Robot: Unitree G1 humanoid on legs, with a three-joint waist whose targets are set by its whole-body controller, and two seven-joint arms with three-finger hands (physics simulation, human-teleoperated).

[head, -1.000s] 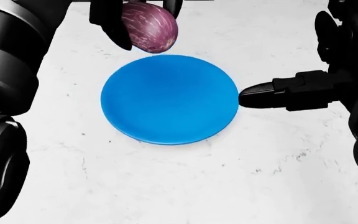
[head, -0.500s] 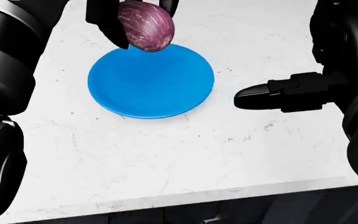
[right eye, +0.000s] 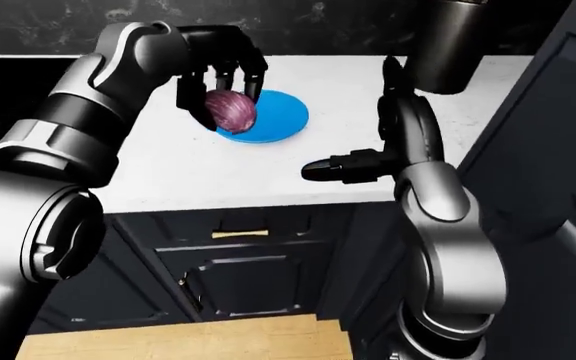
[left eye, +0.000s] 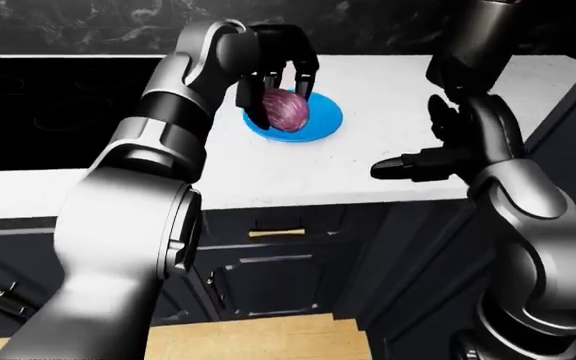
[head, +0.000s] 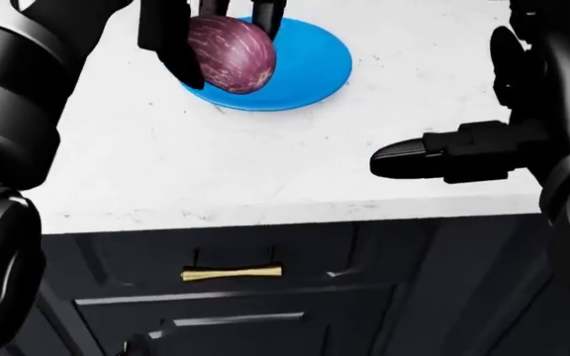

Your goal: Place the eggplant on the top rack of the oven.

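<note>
So left hand (head: 211,33) is clamped round the eggplant (head: 230,55), fingers wrapping it from 12 o'clock, held above the blue plate (head: 310,67) on the white table (head: 265,163). Right hand (head: 443,159) at 3 o'clock, well apart, empty w/ fingers extended. Below the table edge, dark drawer w/ brass handle (head: 232,274).

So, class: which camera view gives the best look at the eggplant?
The head view: the eggplant appears largest there, its streaked purple skin clear between the left hand fingers above the blue plate. Both eye views show it smaller and partly covered by fingers.
</note>
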